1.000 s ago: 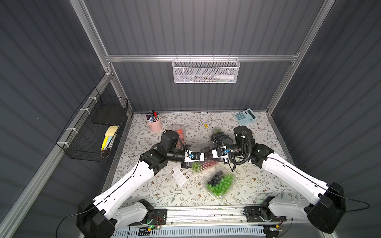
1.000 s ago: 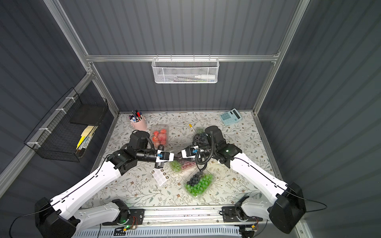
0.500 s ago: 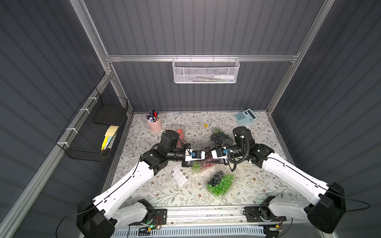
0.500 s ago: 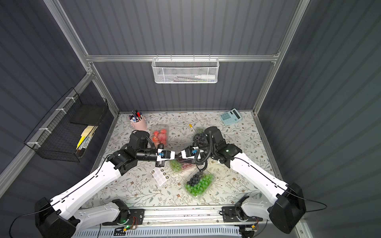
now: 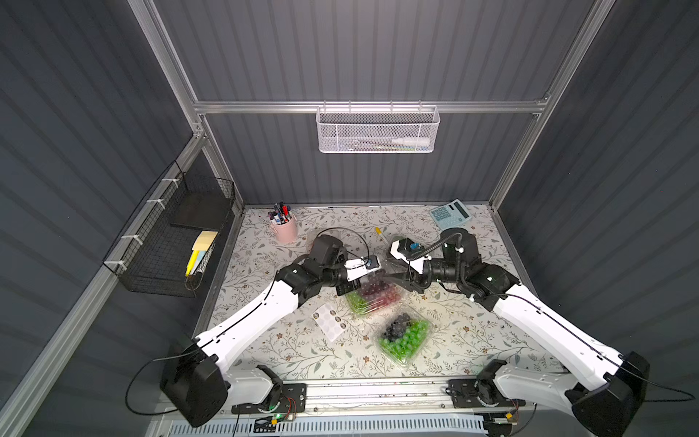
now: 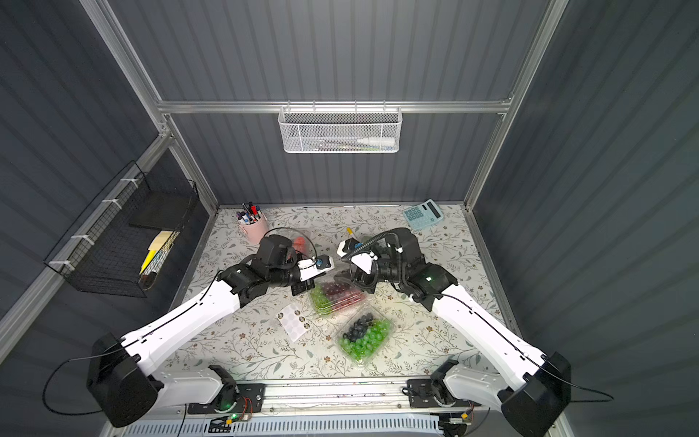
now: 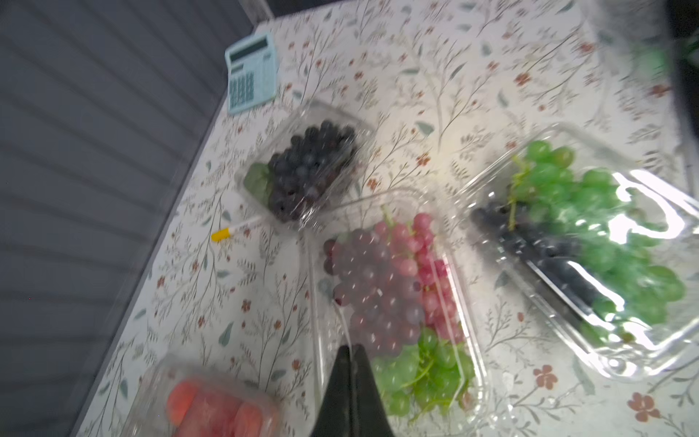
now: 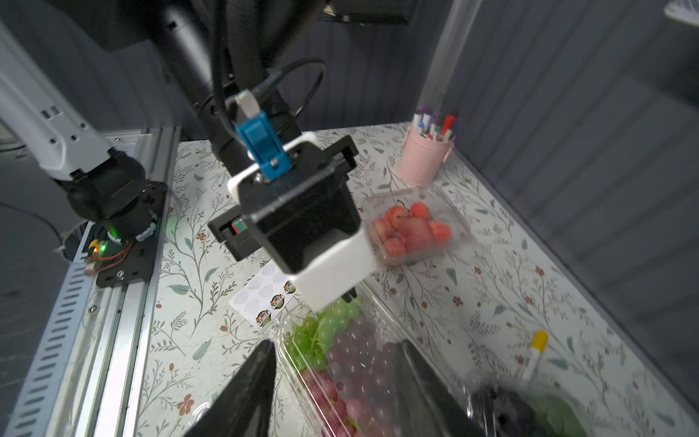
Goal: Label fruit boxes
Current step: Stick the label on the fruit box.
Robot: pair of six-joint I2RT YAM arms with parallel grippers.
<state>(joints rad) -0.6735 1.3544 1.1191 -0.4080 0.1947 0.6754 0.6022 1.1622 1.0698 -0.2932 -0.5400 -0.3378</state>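
**Both grippers meet over the red-and-green grape box**

The red-and-green grape box [image 5: 374,297] lies near the middle of the floral table [image 5: 472,340], between the two arms. The left gripper [image 7: 351,353] has its fingers pressed together, with the tips over the box's green-grape end, well above the lid. A thin pale strip runs up from the tips. The blurred wrist view does not settle whether it is something pinched or only a ridge of the lid.

The right gripper [image 8: 340,372] comes in from the opposite, red-grape end with its jaws apart. One finger hangs outside the box's long edge and the other over the lid, with nothing clamped between them.

The green-grape-and-dark-berry box [image 5: 404,335] sits just beside the first box, toward the robot's base, and neither gripper touches it. The blueberry box [image 7: 310,174] stands on the far side, mostly hidden under the right arm in both top views. The red-fruit box [image 8: 412,227] lies behind the left wrist, near the pink pen cup [image 8: 425,159].

The white sticker sheet [image 5: 330,317] lies flat on the table just left of the grape box, with a few printed stickers along one edge. A yellow-capped pen [image 7: 223,234] lies beside the blueberry box. A pale blue calculator [image 5: 450,213] sits at the far right corner.
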